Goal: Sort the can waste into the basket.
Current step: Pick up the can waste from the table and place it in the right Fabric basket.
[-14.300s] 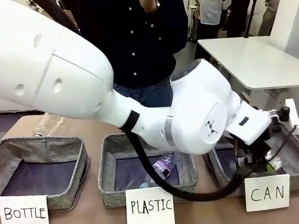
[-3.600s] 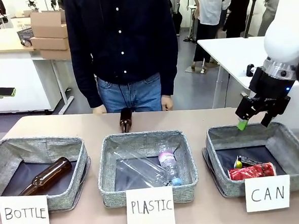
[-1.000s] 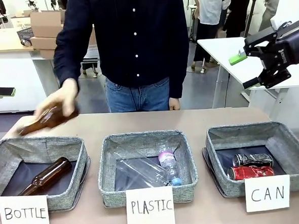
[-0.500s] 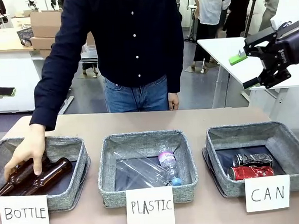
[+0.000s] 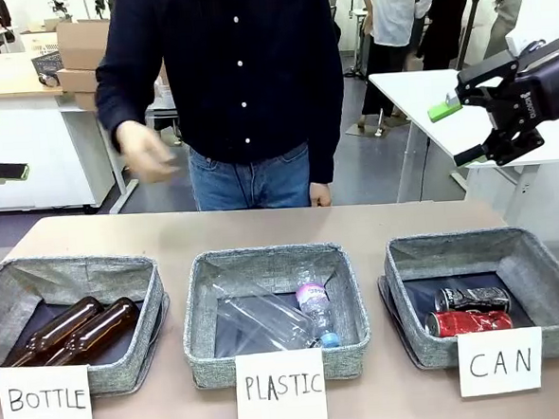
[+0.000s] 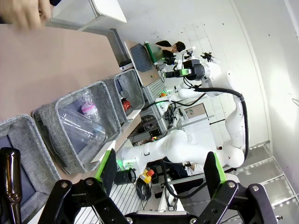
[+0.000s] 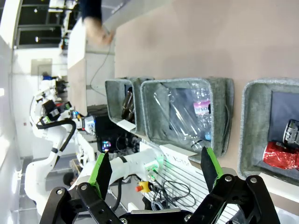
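Both cans (image 5: 473, 311) are lying in the CAN basket (image 5: 546, 277); right tool (image 5: 472, 126) and left tool (image 6: 159, 173) are hanging wide open, empty; little risk remaining beyond a needless re-reach disturbing them.

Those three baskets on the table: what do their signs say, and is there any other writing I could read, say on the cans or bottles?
"BOTTLE": white sign on the left basket.
"PLASTIC": white sign on the middle basket.
"CAN": white sign on the right basket.
Print on the red can, the silvery can and the plastic bottle's pink label: too small to read.
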You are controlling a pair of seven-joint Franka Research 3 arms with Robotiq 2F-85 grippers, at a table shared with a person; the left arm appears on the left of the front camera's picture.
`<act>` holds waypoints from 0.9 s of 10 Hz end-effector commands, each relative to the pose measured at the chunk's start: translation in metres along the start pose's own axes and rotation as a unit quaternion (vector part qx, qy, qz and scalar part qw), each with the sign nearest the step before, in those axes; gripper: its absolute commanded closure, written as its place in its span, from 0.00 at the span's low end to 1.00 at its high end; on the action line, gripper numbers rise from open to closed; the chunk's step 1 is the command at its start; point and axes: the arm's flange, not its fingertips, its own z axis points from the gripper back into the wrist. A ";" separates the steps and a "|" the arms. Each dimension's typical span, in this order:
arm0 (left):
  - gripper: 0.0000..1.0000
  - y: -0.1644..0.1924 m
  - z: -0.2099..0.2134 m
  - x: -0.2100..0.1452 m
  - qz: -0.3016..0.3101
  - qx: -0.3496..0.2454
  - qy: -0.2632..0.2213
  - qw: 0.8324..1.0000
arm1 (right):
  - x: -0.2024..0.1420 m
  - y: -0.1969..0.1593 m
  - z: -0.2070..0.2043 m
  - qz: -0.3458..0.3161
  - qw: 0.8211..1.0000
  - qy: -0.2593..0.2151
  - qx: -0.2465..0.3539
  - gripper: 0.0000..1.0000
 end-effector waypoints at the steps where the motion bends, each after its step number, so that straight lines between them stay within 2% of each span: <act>1: 0.03 -0.002 0.002 -0.001 -0.009 -0.002 0.007 1.000 | 0.002 0.000 0.004 0.012 1.000 0.004 0.001 0.00; 9: 0.03 -0.002 0.002 -0.001 -0.009 -0.002 0.007 1.000 | 0.002 0.000 0.004 0.012 1.000 0.004 0.001 0.00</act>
